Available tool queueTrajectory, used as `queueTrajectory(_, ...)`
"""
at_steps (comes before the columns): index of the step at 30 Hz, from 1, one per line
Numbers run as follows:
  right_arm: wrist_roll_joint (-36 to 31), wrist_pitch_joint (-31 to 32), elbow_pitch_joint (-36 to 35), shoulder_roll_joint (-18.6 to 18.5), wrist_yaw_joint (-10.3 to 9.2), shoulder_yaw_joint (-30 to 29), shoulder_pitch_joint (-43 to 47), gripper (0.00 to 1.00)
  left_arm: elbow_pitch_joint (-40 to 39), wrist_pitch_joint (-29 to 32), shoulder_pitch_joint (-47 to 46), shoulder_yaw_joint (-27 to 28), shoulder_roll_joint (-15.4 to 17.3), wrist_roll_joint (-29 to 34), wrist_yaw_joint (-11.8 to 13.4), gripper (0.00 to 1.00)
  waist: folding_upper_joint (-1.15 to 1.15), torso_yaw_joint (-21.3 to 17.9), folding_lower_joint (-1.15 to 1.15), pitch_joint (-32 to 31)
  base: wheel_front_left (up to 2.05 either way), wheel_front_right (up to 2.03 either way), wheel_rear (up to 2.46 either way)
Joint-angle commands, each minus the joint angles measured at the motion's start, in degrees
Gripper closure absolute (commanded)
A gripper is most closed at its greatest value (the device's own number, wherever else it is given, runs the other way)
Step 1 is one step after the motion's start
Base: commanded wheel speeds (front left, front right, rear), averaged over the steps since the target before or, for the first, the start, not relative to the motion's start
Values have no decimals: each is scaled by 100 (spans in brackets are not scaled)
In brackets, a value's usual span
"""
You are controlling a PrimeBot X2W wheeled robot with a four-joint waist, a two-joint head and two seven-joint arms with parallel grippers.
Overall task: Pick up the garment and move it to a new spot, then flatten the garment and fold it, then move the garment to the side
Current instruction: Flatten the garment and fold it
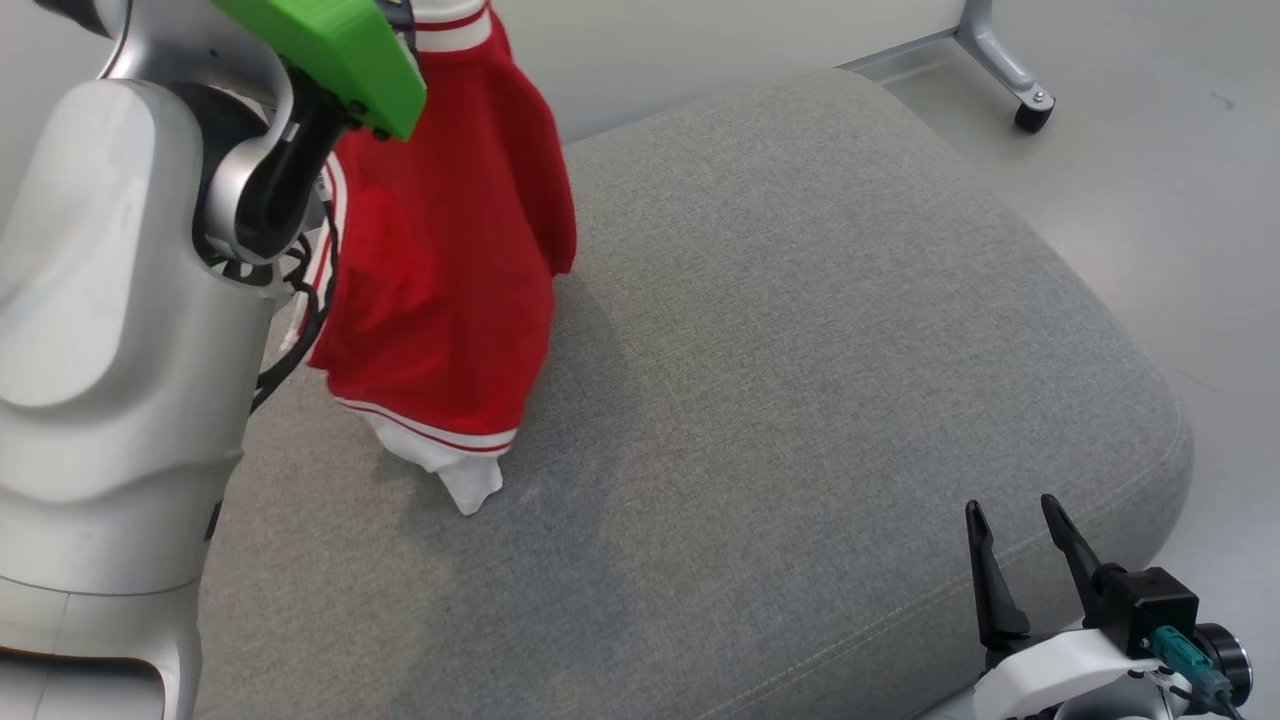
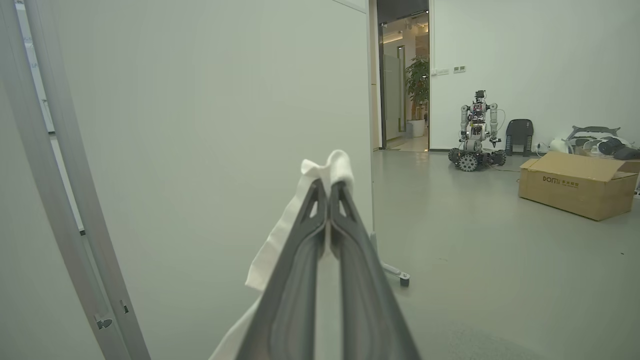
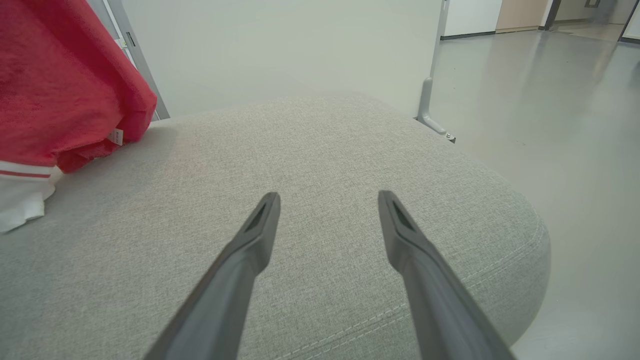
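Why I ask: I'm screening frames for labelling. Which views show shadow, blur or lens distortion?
Head view: even light, the hanging garment casts a soft shadow on the cushion. Left wrist view: wide-angle bowing of the partition post; left gripper close and slightly soft. Right wrist view: right gripper sharp at the tips, floor has mild sheen.

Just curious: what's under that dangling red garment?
Grey cushion, shadowed by the garment. Its white lower tip hangs at the cushion; contact is unclear. The patch behind the cloth is hidden.
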Motion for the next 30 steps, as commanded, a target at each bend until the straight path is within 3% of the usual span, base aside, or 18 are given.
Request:
queueTrajectory(1,30,-18,-12,-3,-4,-21,-2,0,-185,46,16,-66,-17,-92,-18,100,0,-15,0,12,0,0,0)
queueTrajectory(8,63,-18,1,-3,-4,-57,40,0,-1240,397,1210,-447,148,-522,-9,100,0,-34,0,-23,0,0,0)
queueTrajectory(18,22,-18,26,-2,-5,-61,100,0,-2518,749,4921,-561,1151,-1015,805,100,0,184,0,33,0,0,0)
queueTrajectory(24,-30,-18,62,-4,-5,-52,40,0,-2180,359,6242,-247,1579,-977,1234,100,0,533,0,81,0,0,0)
queueTrajectory(30,-62,-18,89,-4,-4,35,-67,0,-1115,-562,6418,455,1738,-917,1544,100,0,829,0,101,0,0,0)
